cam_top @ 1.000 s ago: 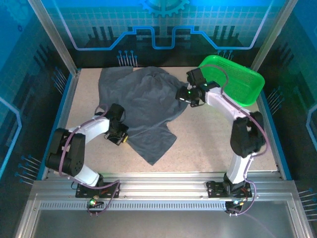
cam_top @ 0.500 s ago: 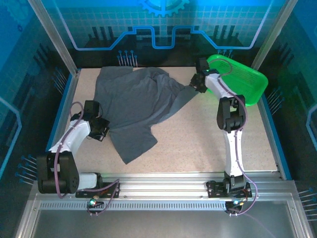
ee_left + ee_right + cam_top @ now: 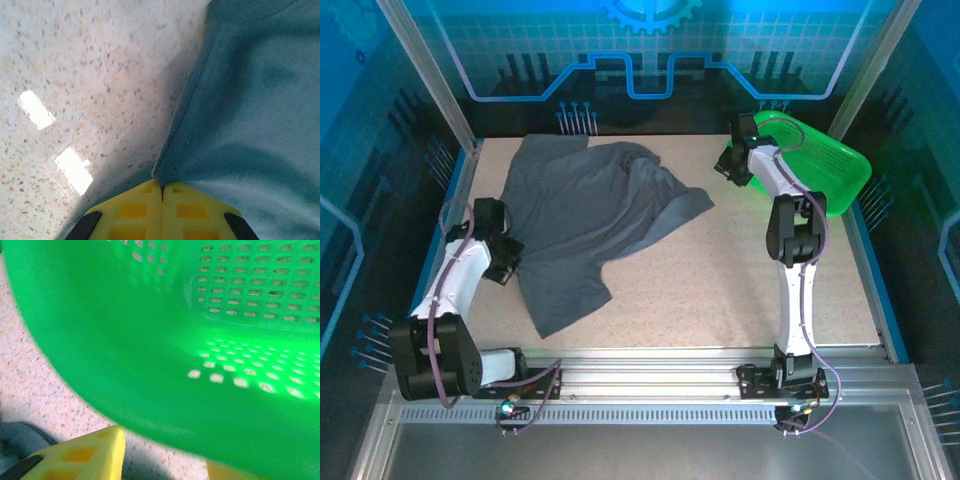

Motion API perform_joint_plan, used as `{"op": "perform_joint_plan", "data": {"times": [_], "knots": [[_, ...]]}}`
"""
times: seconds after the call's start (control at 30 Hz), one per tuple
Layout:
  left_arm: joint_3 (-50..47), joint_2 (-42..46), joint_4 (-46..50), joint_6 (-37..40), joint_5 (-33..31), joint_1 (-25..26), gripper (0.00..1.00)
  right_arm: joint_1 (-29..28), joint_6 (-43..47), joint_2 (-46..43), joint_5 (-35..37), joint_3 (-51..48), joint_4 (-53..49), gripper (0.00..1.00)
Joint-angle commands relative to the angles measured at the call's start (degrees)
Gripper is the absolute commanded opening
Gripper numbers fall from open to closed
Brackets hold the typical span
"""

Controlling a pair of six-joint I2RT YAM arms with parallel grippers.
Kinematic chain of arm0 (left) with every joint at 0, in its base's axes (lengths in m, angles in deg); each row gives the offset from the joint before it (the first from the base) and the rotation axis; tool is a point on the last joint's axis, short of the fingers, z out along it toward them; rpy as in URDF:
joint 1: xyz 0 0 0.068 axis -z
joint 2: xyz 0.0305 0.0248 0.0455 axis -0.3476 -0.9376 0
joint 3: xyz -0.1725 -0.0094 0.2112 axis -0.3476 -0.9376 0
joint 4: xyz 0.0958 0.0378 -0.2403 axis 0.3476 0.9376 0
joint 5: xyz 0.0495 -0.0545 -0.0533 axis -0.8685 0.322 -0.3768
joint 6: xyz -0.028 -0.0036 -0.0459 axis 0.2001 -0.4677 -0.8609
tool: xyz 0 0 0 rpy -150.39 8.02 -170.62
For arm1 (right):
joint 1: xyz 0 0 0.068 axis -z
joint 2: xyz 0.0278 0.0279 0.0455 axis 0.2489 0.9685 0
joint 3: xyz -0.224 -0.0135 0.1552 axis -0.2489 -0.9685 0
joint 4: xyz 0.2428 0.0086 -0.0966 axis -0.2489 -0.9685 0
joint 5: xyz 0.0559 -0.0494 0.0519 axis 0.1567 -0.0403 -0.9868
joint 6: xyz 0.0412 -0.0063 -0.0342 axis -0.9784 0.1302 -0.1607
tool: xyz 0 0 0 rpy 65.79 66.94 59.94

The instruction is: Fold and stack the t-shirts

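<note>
**A:** Where is the t-shirt?

**B:** The dark slate-grey t-shirt (image 3: 590,210) lies spread and rumpled on the speckled table (image 3: 740,280), toward 10 o'clock from the table's middle. One tail of cloth runs toward 7 o'clock and a flap reaches toward 3 o'clock.

**A:** And the left gripper?

**B:** The left gripper (image 3: 506,262) sits at the shirt's 8 o'clock edge. In its wrist view the yellow fingers (image 3: 197,210) are pressed fully together. The shirt's hem runs straight into the seam between the tips, so it is pinching the edge of the cloth. There is bare table on the 9 o'clock side there and grey cloth on the 3 o'clock side.

**A:** What about the right one?

**B:** The right gripper (image 3: 732,162) is at the far side of the table, at about 1 o'clock. It is just beside the 9 o'clock wall of the bright green mesh basket (image 3: 830,175). In its wrist view the two yellow fingers (image 3: 80,455) stand apart, with bare table between them and nothing in their hold. The basket's wall rises just past the tips.
</note>
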Motion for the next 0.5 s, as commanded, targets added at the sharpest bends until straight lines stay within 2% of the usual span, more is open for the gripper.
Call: {"op": "perform_joint_plan", "data": {"times": [0.0, 0.07, 0.17, 0.33, 0.47], "knots": [[3.13, -0.72, 2.31, 2.82, -4.97, -1.21, 0.00, -2.79, 2.01, -10.30, 1.96, -6.25, -0.44, 0.49], [3.70, -1.09, 1.44, 3.07, -4.91, -1.31, 0.00, -5.30, 2.56, -14.06, 4.95, -12.59, 0.01, 0.52], [3.54, -1.52, -0.04, 2.80, -3.91, -1.31, 0.00, -7.39, 4.23, -14.81, 5.24, -18.02, 0.89, 0.54], [3.17, -1.63, -0.91, 2.87, -3.29, -1.31, 0.00, -9.64, 10.01, -7.76, 5.30, -13.96, -3.97, 0.54], [3.43, -1.63, -0.98, 2.76, -2.69, -1.31, 0.00, -10.11, 10.29, -2.95, 7.45, -10.30, -8.82, 0.53]]}}
